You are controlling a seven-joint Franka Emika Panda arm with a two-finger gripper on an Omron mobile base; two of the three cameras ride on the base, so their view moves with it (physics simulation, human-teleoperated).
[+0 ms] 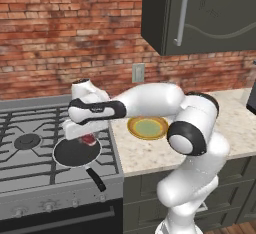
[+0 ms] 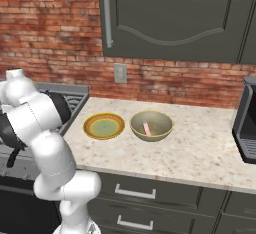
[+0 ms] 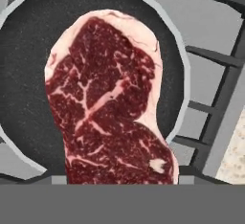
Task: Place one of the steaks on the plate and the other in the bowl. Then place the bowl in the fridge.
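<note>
Meanwhile, the white arm is reaching over the stove, its pincer (image 1: 86, 139) at a raw steak (image 3: 109, 103) above the black frying pan (image 1: 75, 153); whether its jaws are apart cannot be told. One steak (image 2: 147, 128) is already resting in the tan bowl (image 2: 151, 125) on the bench (image 2: 200, 150), just beside the one empty yellow-rimmed plate (image 2: 103, 126), seemingly awaiting the second.

A speckled countertop (image 2: 200, 148) carries a yellow-rimmed plate (image 2: 103, 126) beside a tan bowl (image 2: 151, 125); a black frying pan (image 1: 75, 153) sits on the stove (image 1: 30, 148).
</note>
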